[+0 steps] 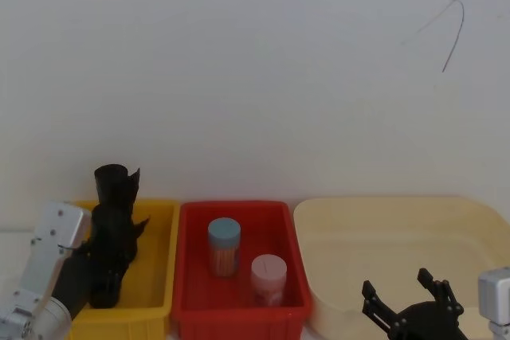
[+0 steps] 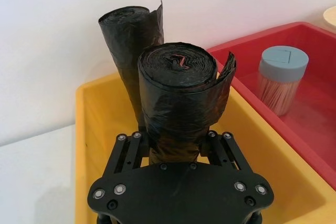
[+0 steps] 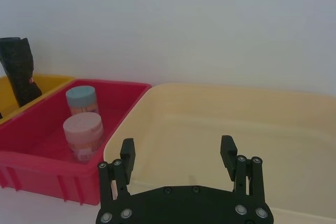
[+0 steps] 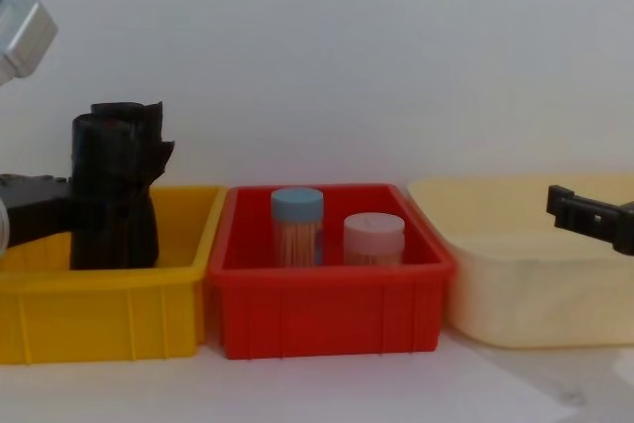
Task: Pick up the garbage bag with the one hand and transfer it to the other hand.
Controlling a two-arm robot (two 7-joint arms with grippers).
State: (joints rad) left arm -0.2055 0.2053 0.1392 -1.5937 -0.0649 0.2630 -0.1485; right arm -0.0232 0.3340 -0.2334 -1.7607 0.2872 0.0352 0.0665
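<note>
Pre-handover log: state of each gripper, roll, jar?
Thick black plastic garbage bag roll: upright, gripped.
Left black two-finger gripper: shut on that roll.
Taller ragged black roll: standing, ungripped.
Right black gripper: open, empty.
Blue-lidded clear jar: upright, capped.
Pink-lidded jar: upright, capped.

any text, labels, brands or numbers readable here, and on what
None can be read.
garbage bag in the left gripper: plain black, no print.
blue-lidded jar and pink-lidded jar in the red bin: no legible label.
yellow bin, cream tub, right gripper: unmarked.
</note>
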